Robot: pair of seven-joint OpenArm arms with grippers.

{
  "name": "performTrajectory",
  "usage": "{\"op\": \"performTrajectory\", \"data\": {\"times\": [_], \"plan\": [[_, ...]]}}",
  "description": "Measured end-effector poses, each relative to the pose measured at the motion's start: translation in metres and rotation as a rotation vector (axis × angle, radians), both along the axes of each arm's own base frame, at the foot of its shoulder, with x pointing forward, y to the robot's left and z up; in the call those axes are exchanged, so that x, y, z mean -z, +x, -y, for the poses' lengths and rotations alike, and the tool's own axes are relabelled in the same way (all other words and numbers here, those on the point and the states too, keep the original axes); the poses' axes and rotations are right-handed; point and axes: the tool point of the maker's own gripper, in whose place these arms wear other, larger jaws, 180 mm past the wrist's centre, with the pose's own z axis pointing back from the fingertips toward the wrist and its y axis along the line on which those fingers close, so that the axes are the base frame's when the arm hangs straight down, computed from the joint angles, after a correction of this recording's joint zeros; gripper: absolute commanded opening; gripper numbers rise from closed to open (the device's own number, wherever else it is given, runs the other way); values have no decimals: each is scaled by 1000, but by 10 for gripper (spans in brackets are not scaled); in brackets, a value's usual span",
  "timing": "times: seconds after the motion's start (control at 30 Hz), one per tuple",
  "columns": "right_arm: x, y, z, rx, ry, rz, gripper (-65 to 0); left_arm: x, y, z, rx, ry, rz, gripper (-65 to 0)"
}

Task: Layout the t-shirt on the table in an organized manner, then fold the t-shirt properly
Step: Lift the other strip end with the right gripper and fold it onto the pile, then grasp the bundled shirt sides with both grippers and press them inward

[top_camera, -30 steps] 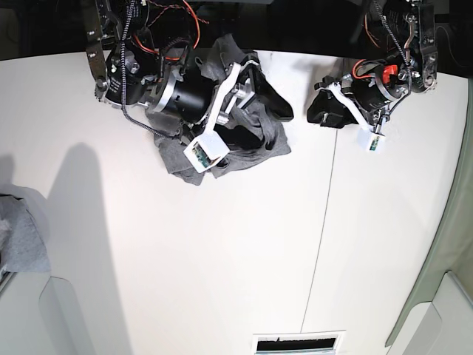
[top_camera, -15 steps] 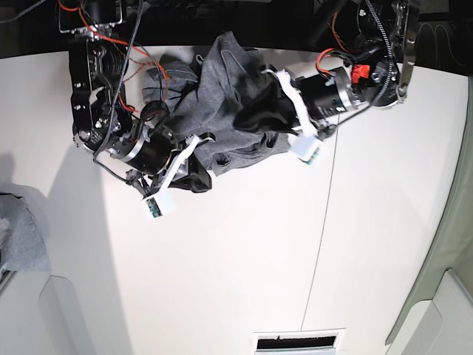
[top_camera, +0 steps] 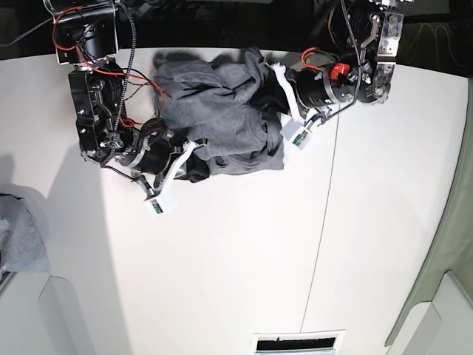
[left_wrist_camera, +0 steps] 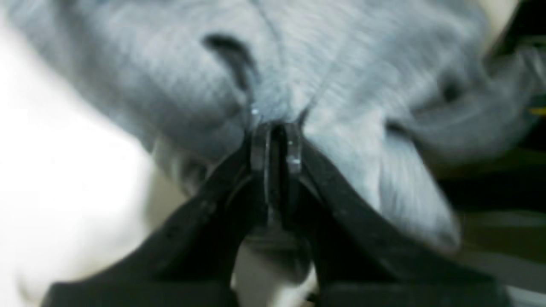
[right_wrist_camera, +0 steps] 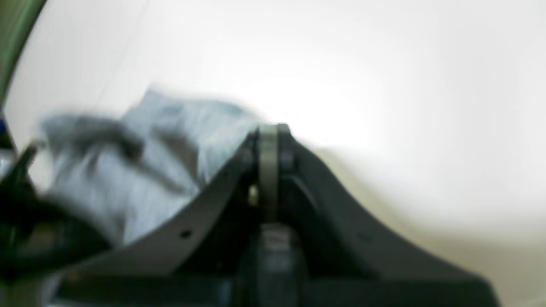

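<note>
The heather-grey t-shirt (top_camera: 222,111) lies bunched at the back of the white table (top_camera: 244,259), stretched between both arms. My left gripper (top_camera: 271,90), on the right side of the base view, is shut on a fold of the shirt; the left wrist view shows its fingertips (left_wrist_camera: 275,140) pinching grey fabric (left_wrist_camera: 179,94). My right gripper (top_camera: 194,168) is at the shirt's lower left edge. In the blurred right wrist view its jaws (right_wrist_camera: 268,136) are closed, with the shirt's edge (right_wrist_camera: 170,128) running into the tips.
A thin dark seam (top_camera: 325,222) runs down the table right of centre. Another grey cloth (top_camera: 18,237) lies at the left edge. A vent slot (top_camera: 298,343) is at the front edge. A green surface (top_camera: 451,222) borders the right side.
The left gripper came in from the right and took hold of the shirt. The right gripper moved leftward and toward the front, came down and closed at the shirt's edge, and the shirt is still bunched between them.
</note>
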Motion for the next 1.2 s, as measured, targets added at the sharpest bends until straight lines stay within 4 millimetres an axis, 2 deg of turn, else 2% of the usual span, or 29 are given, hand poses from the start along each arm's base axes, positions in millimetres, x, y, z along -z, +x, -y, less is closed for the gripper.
{"op": "performTrajectory", "data": {"times": [0.13, 0.37, 0.47, 0.53, 0.67, 0.83, 0.9, 0.97, 1.1, 1.2], "plan": [[11, -22, 8, 22, 43, -63, -650, -1, 36, -13, -19, 28, 58, -599], [19, -67, -3, 40, 133, -129, -650, 1, 90, -25, -43, 49, 83, -599], [19, -79, -6, 46, 161, -146, -650, -6, 108, -27, -53, 45, 99, -599], [19, -79, -6, 45, 160, -146, -650, -10, 114, -28, -57, 45, 109, -599], [10, -70, 0, 58, 155, -115, -650, -21, 112, -26, -54, 5, 88, -599], [-30, -40, 23, 121, 158, 26, -650, -68, 121, -31, -24, -40, 170, -599], [-46, -32, 29, 134, 160, 77, -650, -82, 119, -36, -6, -54, 179, -599], [-55, -31, 26, 122, 180, 79, -650, -88, 110, -40, 9, -81, 161, -599], [-58, -35, 3, 47, 201, 67, -650, -78, 75, -42, 28, -123, 78, -599], [-53, -42, -21, -42, 150, 81, -650, -62, 45, -37, 28, -144, 16, -599]]}}
